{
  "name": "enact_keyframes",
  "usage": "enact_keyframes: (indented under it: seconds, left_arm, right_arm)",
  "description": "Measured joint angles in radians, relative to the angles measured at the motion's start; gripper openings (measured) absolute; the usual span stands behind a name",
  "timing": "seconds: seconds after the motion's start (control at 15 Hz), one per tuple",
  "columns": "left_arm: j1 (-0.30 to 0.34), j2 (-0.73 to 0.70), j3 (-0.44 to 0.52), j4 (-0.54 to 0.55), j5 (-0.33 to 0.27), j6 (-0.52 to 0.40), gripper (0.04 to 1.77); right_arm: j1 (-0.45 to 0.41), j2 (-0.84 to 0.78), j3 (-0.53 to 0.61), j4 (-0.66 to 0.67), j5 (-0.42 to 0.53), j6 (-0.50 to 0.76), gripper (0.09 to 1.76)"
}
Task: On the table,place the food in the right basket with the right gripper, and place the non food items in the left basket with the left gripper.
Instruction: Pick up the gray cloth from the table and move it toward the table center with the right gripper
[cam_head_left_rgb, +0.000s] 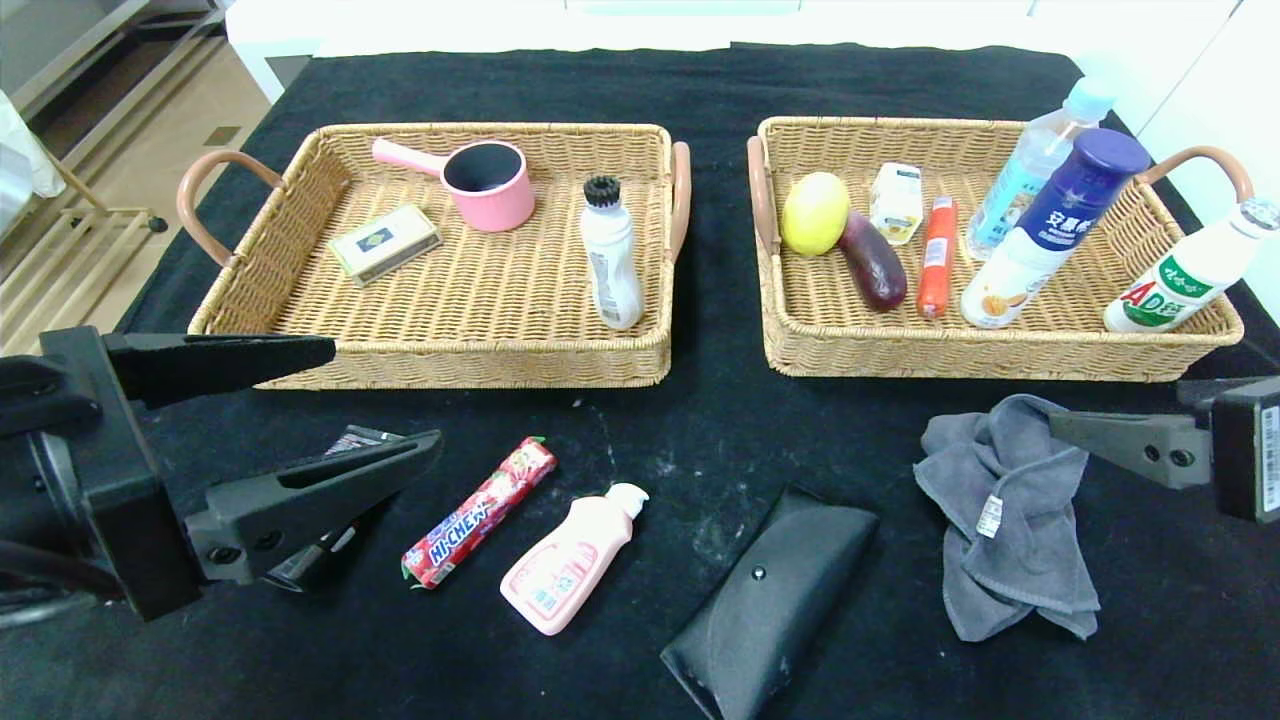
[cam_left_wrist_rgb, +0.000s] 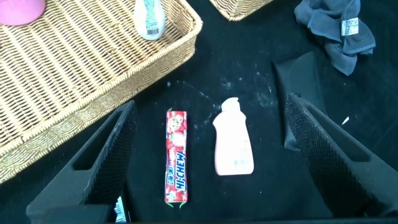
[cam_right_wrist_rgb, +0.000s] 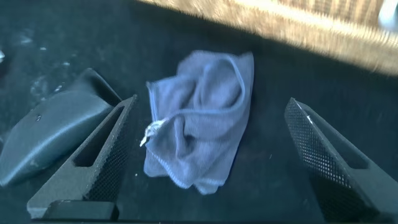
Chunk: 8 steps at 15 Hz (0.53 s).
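On the black table (cam_head_left_rgb: 700, 420), the red HI-CHEW stick (cam_head_left_rgb: 480, 512) and the small pink bottle (cam_head_left_rgb: 570, 572) lie side by side. My open left gripper (cam_left_wrist_rgb: 210, 102) hovers over both, touching neither. A black squeeze tube (cam_head_left_rgb: 355, 438) is mostly hidden under its lower finger. The black glasses case (cam_head_left_rgb: 770, 600) lies at front centre. My open right gripper (cam_right_wrist_rgb: 211, 106) hangs above the grey cloth (cam_right_wrist_rgb: 199, 134), which is crumpled in front of the right basket (cam_head_left_rgb: 1000, 355). In that basket stands a white bottle with a blue cap (cam_head_left_rgb: 1050, 225). The left basket (cam_head_left_rgb: 460, 365) sits behind the left gripper.
The left basket holds a pink pot (cam_head_left_rgb: 490, 185), a small box (cam_head_left_rgb: 385, 242) and a white bottle with a black cap (cam_head_left_rgb: 610, 260). In the right basket are a lemon (cam_head_left_rgb: 815, 212), an eggplant (cam_head_left_rgb: 873, 262), a sausage (cam_head_left_rgb: 937, 255) and more bottles.
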Motion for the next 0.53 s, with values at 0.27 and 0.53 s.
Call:
enact_keyframes:
  seconds: [0.27, 0.53]
  left_arm:
    - [0.0, 0.0, 0.0, 0.0, 0.0, 0.0, 1.72]
    - [0.0, 0.0, 0.001, 0.0, 0.0, 0.0, 1.72]
  right_arm:
    - [0.001, 0.037, -0.002, 0.072, -0.04, 0.136, 1.7]
    - [0.003, 0.099, -0.002, 0.084, -0.044, 0.294, 1.7]
